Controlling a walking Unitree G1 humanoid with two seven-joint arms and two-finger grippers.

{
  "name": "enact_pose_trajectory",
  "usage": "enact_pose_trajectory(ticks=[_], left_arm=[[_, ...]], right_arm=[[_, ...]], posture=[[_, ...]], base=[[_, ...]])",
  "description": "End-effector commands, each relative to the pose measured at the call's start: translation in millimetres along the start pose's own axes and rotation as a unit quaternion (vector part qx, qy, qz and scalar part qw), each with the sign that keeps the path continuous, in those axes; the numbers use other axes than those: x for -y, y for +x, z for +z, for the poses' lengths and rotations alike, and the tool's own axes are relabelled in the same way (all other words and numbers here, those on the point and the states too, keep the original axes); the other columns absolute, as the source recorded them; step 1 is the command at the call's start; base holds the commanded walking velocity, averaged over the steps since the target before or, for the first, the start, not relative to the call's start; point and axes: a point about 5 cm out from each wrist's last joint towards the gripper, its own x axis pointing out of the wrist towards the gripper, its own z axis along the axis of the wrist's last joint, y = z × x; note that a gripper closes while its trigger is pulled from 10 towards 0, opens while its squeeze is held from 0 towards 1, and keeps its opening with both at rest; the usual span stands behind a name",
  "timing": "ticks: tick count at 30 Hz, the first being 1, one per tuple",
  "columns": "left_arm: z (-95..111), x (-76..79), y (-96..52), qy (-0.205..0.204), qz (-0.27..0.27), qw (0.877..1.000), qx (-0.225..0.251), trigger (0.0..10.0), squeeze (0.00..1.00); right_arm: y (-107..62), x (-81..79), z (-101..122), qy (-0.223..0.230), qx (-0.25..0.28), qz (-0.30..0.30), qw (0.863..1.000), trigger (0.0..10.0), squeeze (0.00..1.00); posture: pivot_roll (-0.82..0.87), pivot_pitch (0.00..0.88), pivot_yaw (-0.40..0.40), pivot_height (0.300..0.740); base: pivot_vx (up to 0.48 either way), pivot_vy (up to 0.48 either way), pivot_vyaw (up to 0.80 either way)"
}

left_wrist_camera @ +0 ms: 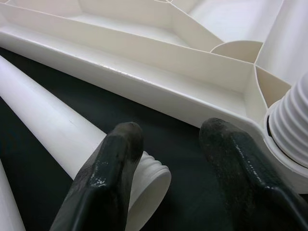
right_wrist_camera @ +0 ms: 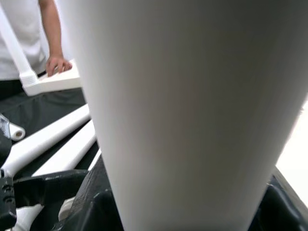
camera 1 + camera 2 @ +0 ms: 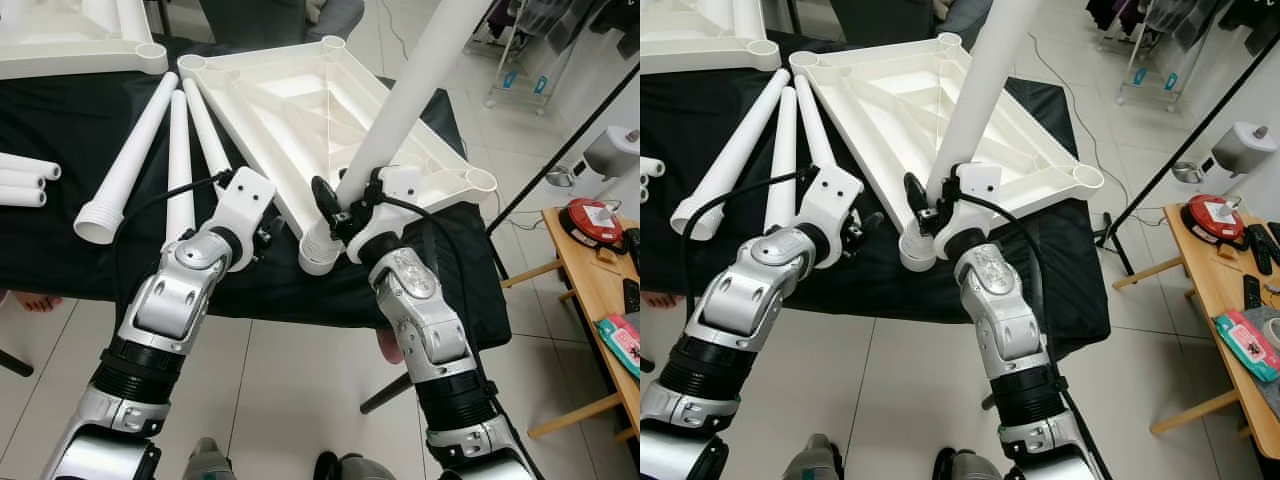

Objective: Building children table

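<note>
White plastic tabletop [image 3: 300, 100] lay upside down on black cloth [image 3: 80, 130], three spare legs [image 3: 180, 160] beside it. Right gripper [image 3: 345, 205] clamped round a tilted leg [image 3: 400, 110], threaded end at the near corner socket [image 3: 318, 252]. Left gripper [image 1: 168, 159] hovered with fingers apart near that corner.
</note>
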Motion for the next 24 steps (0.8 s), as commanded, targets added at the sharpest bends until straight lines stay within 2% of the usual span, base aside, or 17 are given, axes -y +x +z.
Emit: enact_pose_trajectory(ticks=[1,3,5,6,7,8,9,11,12,13,16,18,19,20,24], left_arm=[[-3.6,2.9,1.9,0.0,0.001,1.0,-0.004,10.0,0.0],[-3.5,4.5,2.2,0.005,-0.002,1.0,-0.003,10.0,0.0],[-3.5,4.5,2.2,0.005,-0.002,1.0,-0.003,10.0,0.0],[-4.0,5.6,2.5,0.011,-0.003,1.0,-0.003,10.0,0.0],[-4.0,5.6,2.5,0.011,-0.003,1.0,-0.003,10.0,0.0],[-6.4,9.8,4.3,0.042,-0.007,0.999,-0.004,10.0,0.0],[-7.3,12.6,6.5,0.065,-0.013,0.998,-0.001,10.0,0.0],[-7.3,12.6,6.5,0.065,-0.013,0.998,-0.001,10.0,0.0],[-7.9,14.5,7.9,0.08,-0.016,0.997,0.001,10.0,0.0],[-6.6,15.7,10.8,0.095,-0.022,0.995,0.005,10.0,0.0],[-4.0,16.2,14.1,0.108,-0.027,0.994,0.011,10.0,0.0],[3.1,18.3,22.4,0.14,-0.044,0.989,0.023,10.0,0.0],[3.1,18.3,22.4,0.14,-0.044,0.989,0.023,10.0,0.0],[8.0,22.8,28.6,0.166,-0.065,0.983,0.032,10.0,0.0],[13.4,30.0,33.1,0.179,-0.09,0.979,0.043,10.0,0.0]], right_arm=[[-11.6,8.1,-43.8,-0.008,-0.116,-0.015,0.993,10.0,0.0],[-11.7,18.9,-43.0,-0.056,-0.145,-0.023,0.988,10.0,0.0],[-11.7,18.9,-43.0,-0.056,-0.145,-0.023,0.988,10.0,0.0],[-13.5,25.7,-40.8,-0.069,-0.153,-0.033,0.985,10.0,0.0],[-13.5,25.7,-40.8,-0.069,-0.153,-0.033,0.985,10.0,0.0],[-23.6,45.2,-34.6,-0.095,-0.165,-0.066,0.979,10.0,0.0],[-31.1,57.3,-30.3,-0.102,-0.167,-0.088,0.977,10.0,0.0],[-31.1,57.3,-30.3,-0.102,-0.167,-0.088,0.977,10.0,0.0],[-36.3,65.0,-27.3,-0.106,-0.167,-0.103,0.975,10.0,0.0],[-41.4,73.6,-23.4,-0.097,-0.16,-0.123,0.975,10.0,0.0],[-45.0,80.2,-20.5,-0.08,-0.148,-0.141,0.976,10.0,0.0],[-49.9,88.9,-18.6,-0.019,-0.117,-0.177,0.977,10.0,0.0],[-49.9,88.9,-18.6,-0.019,-0.117,-0.177,0.977,10.0,0.0],[-53.8,92.0,-20.5,0.022,-0.1,-0.202,0.974,10.0,0.0],[-59.3,93.8,-23.3,0.035,-0.098,-0.217,0.971,10.0,0.0]], posture=[[0.21,0.14,-0.113,0.74],[0.21,0.139,-0.118,0.74],[0.21,0.139,-0.118,0.74],[0.21,0.139,-0.118,0.74],[0.21,0.139,-0.118,0.74],[0.21,0.138,-0.125,0.74],[0.21,0.139,-0.135,0.74],[0.21,0.139,-0.135,0.74],[0.21,0.139,-0.135,0.74],[0.2,0.139,-0.132,0.74],[0.19,0.141,-0.126,0.74],[0.18,0.145,-0.111,0.74],[0.18,0.145,-0.111,0.74],[0.18,0.148,-0.097,0.74],[0.18,0.149,-0.091,0.74]], base=[[0.0,0.0,0.0],[0.0,0.0,0.0],[0.0,0.0,0.0],[0.0,0.0,0.0],[0.0,0.0,0.0],[0.0,0.0,0.0],[0.0,0.0,0.0],[0.0,0.0,0.0],[0.0,0.0,0.0],[0.0,0.0,0.0],[0.0,0.0,0.0],[0.0,0.0,0.0],[0.0,0.0,0.0],[0.0,0.0,0.0],[0.0,0.0,0.0]])
